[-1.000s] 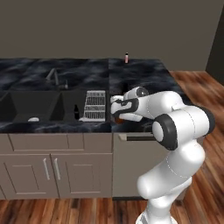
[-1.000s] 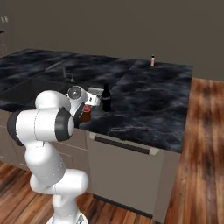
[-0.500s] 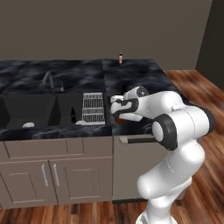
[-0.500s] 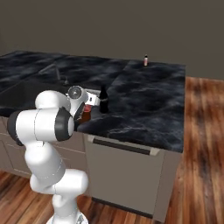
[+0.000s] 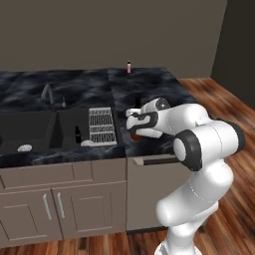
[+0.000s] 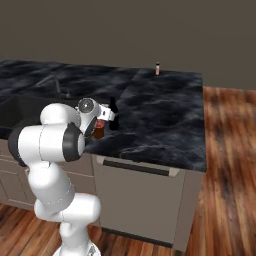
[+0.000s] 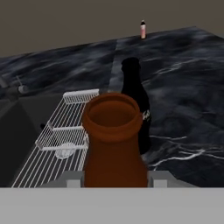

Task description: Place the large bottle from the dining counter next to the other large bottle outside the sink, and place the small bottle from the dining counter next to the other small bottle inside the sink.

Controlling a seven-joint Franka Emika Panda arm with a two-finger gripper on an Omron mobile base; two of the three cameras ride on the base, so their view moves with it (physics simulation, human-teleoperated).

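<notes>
The brown bottle point(image 7: 114, 144) is held upright between the two fingers of the gripper point(image 7: 114, 177), which are closed partway onto its body just below the neck; its open mouth is seen from above in the hand view. In the right base view a strip of its red label shows beside the hand, but no writing can be read on it. The black bottle point(image 7: 136, 103) stands just beyond it on the marble counter point(image 6: 165, 107), very near, though whether the two touch cannot be told. A small pale mark is seen on the black bottle's side; it is too blurred to be read as lettering.

To the left of both bottles a white wire rack point(image 5: 102, 126) lies at the right rim of the black sink point(image 5: 37, 130). Inside the basin, near the rack, a small dark bottle point(image 5: 77, 133) stands upright. The faucet point(image 5: 47, 92) rises at the far side of the sink.

At the far edge of the counter, well apart from everything else, the small pink bottle point(image 5: 128, 66) stands upright.
</notes>
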